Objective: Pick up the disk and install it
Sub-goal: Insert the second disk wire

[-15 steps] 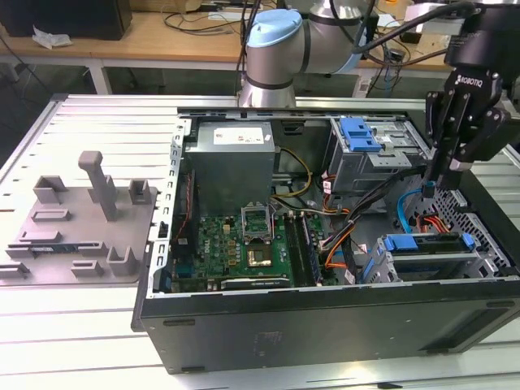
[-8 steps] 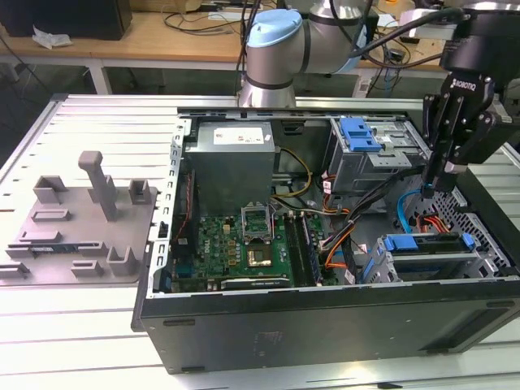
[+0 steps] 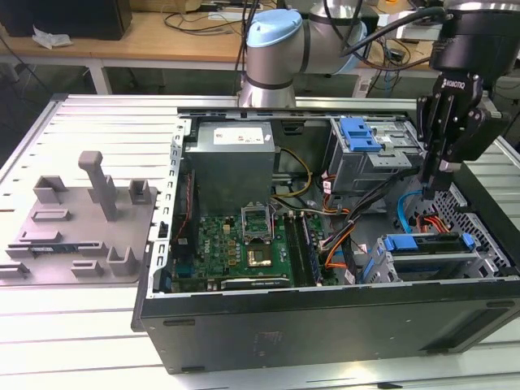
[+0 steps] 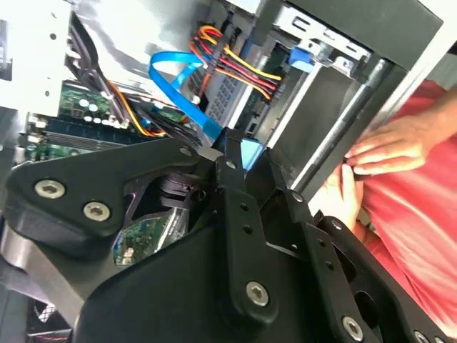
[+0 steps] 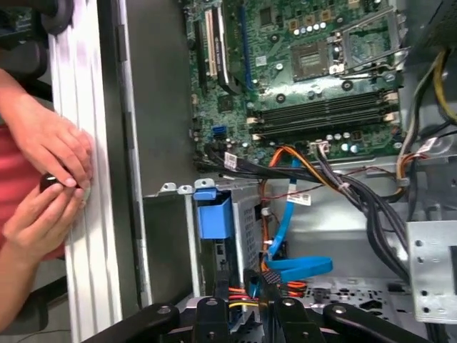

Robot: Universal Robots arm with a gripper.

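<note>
The disk [image 3: 431,258], grey metal under a blue carrier rail, lies flat in the drive bay at the open case's near corner, on the exterior view's right. Its blue carrier end [image 5: 214,218] sits beside the perforated bay wall in the first wrist view. My gripper [image 3: 431,180] hangs fingers-down inside the case, just above and behind the disk, not touching it. The fingers [image 4: 230,186] are part open, holding nothing. The gripper [image 5: 243,289] points down at red, yellow and blue cables.
A person's hands [image 5: 50,153] are at the table's edge beside the drive bay. The motherboard [image 3: 244,244], grey power-supply box [image 3: 231,166], blue-latched upper cage [image 3: 359,134] and loose cables [image 3: 404,213] crowd the case. A grey fixture plate [image 3: 81,219] lies left.
</note>
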